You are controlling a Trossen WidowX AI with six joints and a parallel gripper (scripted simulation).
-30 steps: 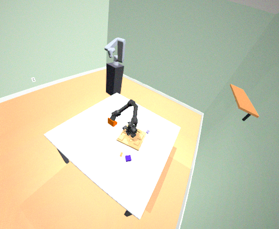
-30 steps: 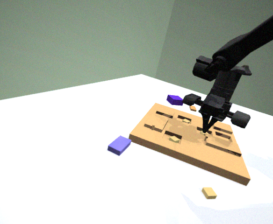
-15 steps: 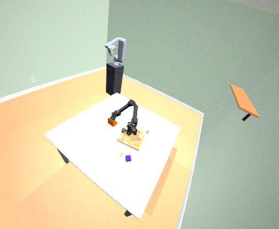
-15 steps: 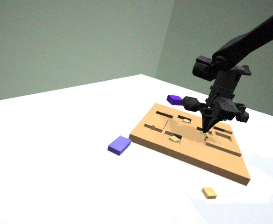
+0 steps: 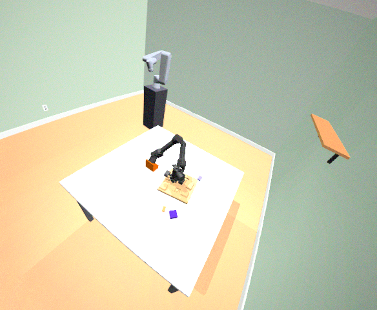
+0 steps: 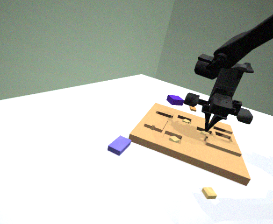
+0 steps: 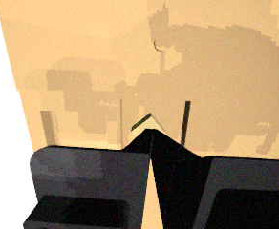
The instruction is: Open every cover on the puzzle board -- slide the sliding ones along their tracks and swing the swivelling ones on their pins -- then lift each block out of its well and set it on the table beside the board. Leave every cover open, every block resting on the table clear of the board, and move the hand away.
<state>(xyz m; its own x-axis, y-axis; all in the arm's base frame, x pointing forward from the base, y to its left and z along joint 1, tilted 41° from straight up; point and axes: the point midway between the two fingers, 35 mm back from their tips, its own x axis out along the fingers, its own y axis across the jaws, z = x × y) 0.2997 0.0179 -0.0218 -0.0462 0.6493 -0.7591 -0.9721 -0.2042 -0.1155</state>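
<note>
The jaws (image 6: 208, 129) are standing pinched fully together, holding nothing, their tips pressing down at a small tan cover (image 7: 148, 122) directly beneath them on the puzzle board (image 6: 194, 154). The cover is likely rigid, light and slick, so nudging its edge should be suiting it better than gripping.

Top view: high, distant, angled down on the whole table (image 5: 122, 186). Exterior view: low, near, level with the claw (image 6: 208, 129), facing the puzzle board (image 6: 192, 154). Wrist view: directly behind the claw, looking down, very close. All three share the board beneath the claw.
</note>
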